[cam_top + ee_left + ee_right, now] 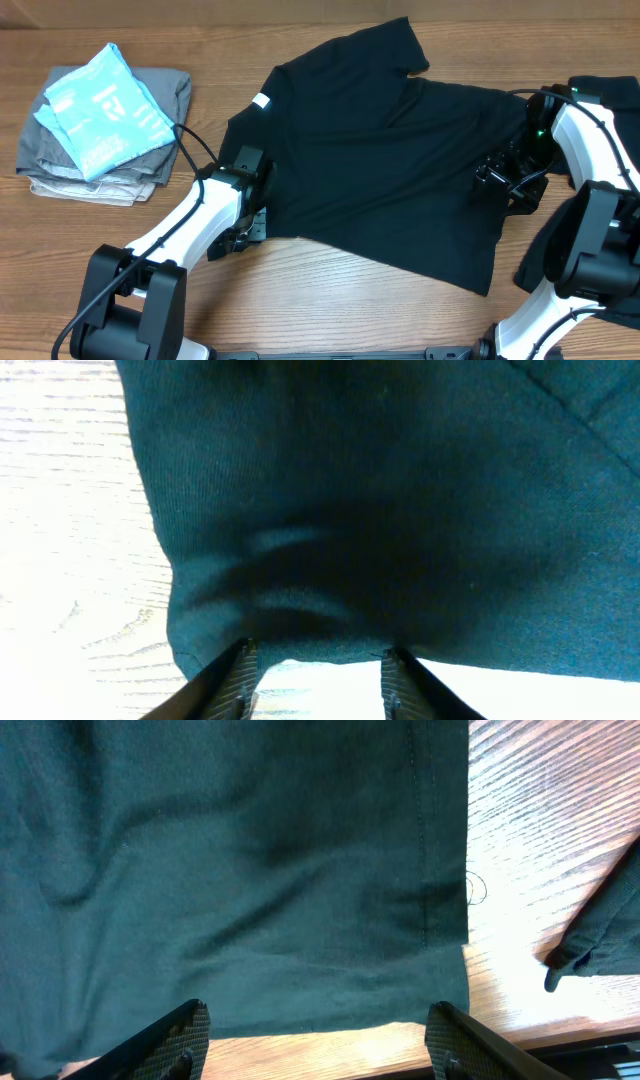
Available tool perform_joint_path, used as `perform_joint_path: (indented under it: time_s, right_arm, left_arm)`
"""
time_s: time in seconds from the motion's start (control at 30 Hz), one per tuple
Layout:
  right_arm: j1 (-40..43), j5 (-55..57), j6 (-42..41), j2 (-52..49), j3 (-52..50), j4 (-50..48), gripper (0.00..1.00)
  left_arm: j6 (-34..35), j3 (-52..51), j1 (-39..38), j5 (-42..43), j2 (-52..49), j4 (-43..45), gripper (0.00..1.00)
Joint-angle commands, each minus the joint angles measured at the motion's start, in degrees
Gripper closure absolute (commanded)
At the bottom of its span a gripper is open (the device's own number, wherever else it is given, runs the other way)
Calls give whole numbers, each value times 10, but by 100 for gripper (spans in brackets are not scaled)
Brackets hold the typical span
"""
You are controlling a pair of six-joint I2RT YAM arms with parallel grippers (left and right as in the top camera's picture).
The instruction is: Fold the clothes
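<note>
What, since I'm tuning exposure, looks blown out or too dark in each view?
Overhead: even light, but the black T-shirt is so dark its folds barely show. Left wrist: the table blows out near white; shirt takes a teal cast. Right wrist: glare on the wood at right, creases readable.

Matt black cloth T-shirt (380,150), wood-grain table (330,310)
</note>
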State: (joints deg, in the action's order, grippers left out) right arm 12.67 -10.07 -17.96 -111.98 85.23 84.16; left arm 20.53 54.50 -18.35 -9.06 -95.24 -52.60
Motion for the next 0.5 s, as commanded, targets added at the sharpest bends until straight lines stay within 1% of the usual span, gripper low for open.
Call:
perform_joint_path:
  time_s: [0.0, 0.17, 0.3, 0.37, 0.4, 0.47]
  right_arm:
    - [-2, -1, 4, 1, 6, -1, 26]
    - [-2, -1, 4, 1, 6, -2, 27]
    - [-2, -1, 4, 1, 6, -3, 27]
    - [-2, -1, 4, 1, 6, -3, 27]
    - [-2, -1, 4, 1, 6, -3, 27]
    - [-2, -1, 4, 1, 6, -3, 27]
  left_arm:
    - [-10, -4, -1, -10, 4, 2, 50]
    - [-18, -10, -1, -17, 4, 7, 50]
    - [-26, -34, -1, -17, 4, 31, 51]
    - [-28, -35, -1, -19, 4, 38, 57]
    - [-28, -34, -1, -20, 4, 39, 63]
    - [-28, -29, -1, -20, 4, 40, 81]
